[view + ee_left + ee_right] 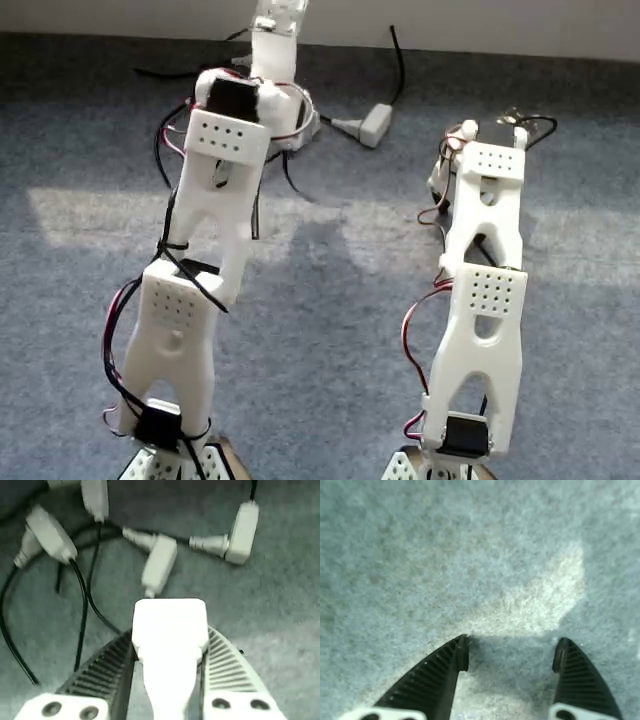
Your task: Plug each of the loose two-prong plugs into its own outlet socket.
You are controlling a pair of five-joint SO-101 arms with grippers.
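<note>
My left gripper (170,641) is shut on a white plug body (170,622), held well above the grey carpet. Beyond it lie several white cable ends. One slim white piece (160,562) points toward the held plug. A white block (241,526) has a grey plug boot (207,544) joined to it. Two more white pieces (47,535) (95,496) lie farther off among black cables. In the high view the left arm (225,165) stretches to the far edge, with a white block (375,122) beside it. My right gripper (512,655) hangs open over bare carpet.
Black cables (85,595) loop across the carpet around the plugs and run off past the far edge. The right arm (485,230) stands folded on its side. Bare carpet (340,330) lies between the two arms, crossed by a sunlit band.
</note>
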